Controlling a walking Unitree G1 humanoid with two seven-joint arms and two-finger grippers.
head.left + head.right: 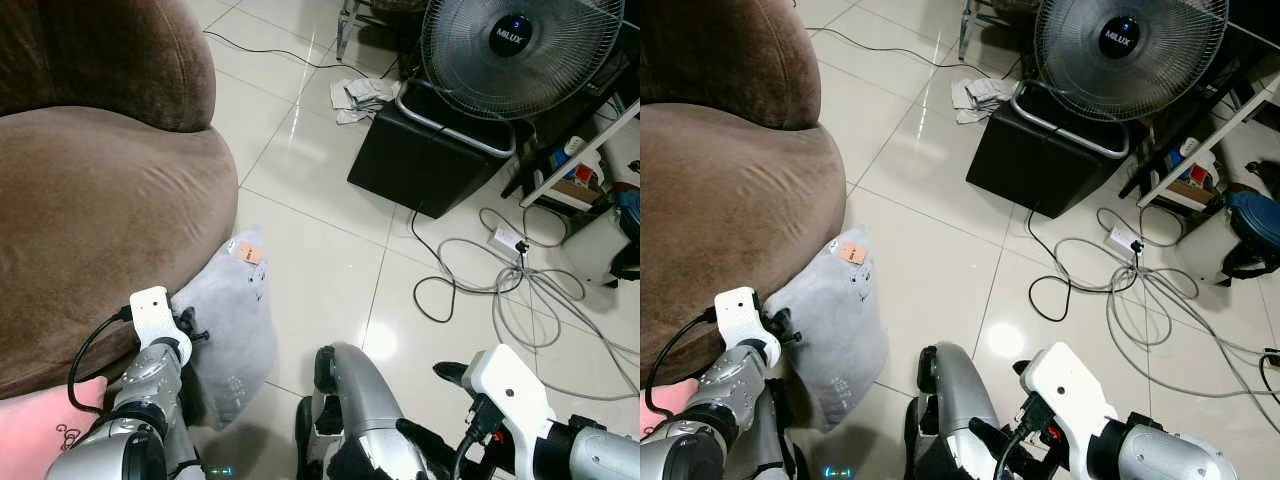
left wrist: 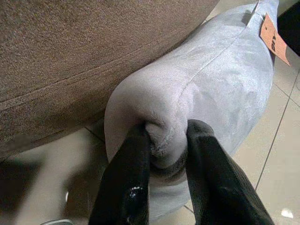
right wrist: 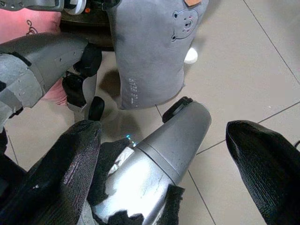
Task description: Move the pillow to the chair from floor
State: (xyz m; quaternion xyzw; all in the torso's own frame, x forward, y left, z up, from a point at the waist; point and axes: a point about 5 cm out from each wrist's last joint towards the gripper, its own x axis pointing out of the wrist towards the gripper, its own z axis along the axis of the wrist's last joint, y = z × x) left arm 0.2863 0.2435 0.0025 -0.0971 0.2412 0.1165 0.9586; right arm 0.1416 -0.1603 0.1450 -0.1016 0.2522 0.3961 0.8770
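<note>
The left gripper (image 2: 166, 140) is grasping a corner of the grey pillow (image 1: 235, 320), which is leaning against the brown chair (image 1: 90, 220); the right gripper (image 3: 164, 164) is hanging released.

1. One grey pillow (image 1: 232, 330), with one orange tag (image 1: 249, 254) on it.
2. One brown chair (image 1: 100, 190), made of two soft parts: one seat and one back.
3. One pink cushion (image 1: 40, 425) is seen at the lower corner.
4. One round fan (image 1: 515, 45).
5. One black box (image 1: 425, 160) under the fan.
6. One white power strip (image 1: 507, 240) on the floor, among several grey cables (image 1: 540, 300); I cannot count them exactly.
7. One pile of crumpled paper or cloth (image 1: 360, 97).
8. Two grippers: one left gripper (image 2: 168, 164) and one right gripper (image 3: 164, 154), each with two black fingers.
</note>
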